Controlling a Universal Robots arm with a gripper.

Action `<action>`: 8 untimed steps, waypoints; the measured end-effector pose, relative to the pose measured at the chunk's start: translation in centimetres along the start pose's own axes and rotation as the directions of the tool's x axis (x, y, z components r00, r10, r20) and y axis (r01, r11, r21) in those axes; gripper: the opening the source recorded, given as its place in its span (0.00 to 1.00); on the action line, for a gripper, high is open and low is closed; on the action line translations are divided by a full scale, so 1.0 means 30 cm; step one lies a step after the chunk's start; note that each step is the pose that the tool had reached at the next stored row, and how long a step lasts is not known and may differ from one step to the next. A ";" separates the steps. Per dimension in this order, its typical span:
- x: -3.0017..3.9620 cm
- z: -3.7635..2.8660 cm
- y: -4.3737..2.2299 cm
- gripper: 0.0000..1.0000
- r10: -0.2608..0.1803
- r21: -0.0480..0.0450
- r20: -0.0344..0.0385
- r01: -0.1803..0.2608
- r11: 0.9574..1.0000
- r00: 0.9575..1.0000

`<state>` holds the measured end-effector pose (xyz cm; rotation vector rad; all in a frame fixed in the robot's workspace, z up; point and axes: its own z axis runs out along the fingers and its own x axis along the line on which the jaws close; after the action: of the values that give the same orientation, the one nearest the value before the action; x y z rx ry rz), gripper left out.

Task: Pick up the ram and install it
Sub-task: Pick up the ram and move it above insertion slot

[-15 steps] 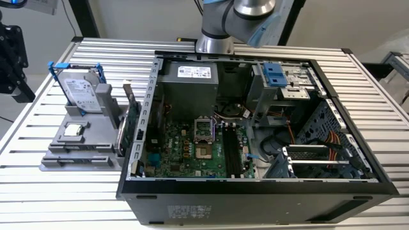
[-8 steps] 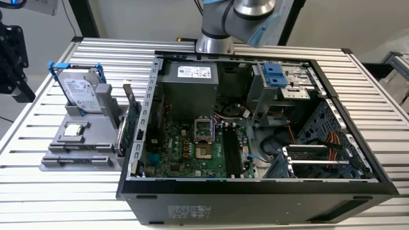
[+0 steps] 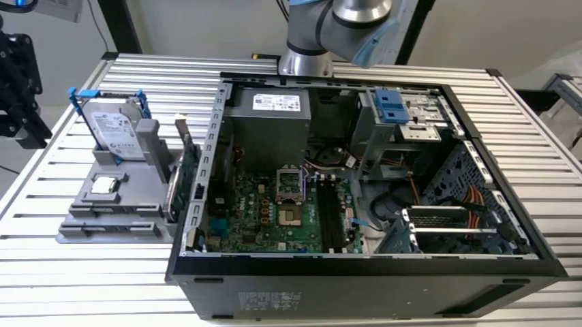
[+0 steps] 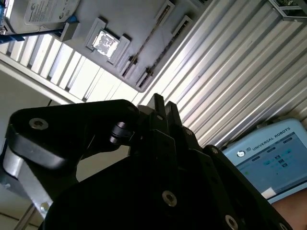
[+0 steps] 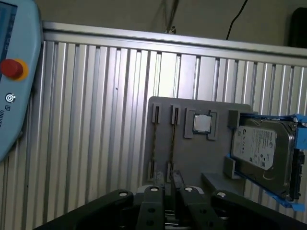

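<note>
The ram (image 5: 154, 143) shows edge-on as a thin dark strip standing in a slot of the grey fixture (image 5: 192, 158); a second strip stands in the slot beside it. In the second wrist view the same strips (image 4: 144, 50) lie in the fixture's slots. My gripper (image 5: 166, 184) hangs well above the fixture, apart from it, with its black fingertips (image 4: 157, 104) pressed together and nothing between them. In the exterior view the arm (image 3: 350, 20) rises out of the picture behind the open computer case (image 3: 195, 204), whose black memory slots (image 3: 328, 214) lie on the green motherboard.
The fixture (image 3: 109, 204) on the ribbed metal table also carries a silver hard drive in a blue frame (image 3: 114, 133), a processor (image 3: 106, 184) and an upright green card (image 3: 187, 174). A blue teach pendant (image 5: 14, 72) lies on the table beside it.
</note>
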<state>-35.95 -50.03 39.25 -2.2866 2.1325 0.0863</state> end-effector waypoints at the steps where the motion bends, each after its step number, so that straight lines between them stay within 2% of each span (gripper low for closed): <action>1: 0.000 0.000 0.000 1.00 0.000 0.000 0.000 0.000 1.000 1.000; 8: 0.000 0.000 0.000 1.00 0.002 0.000 0.000 -0.002 1.000 1.000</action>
<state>-35.95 -50.03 39.25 -2.2841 2.1350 0.0863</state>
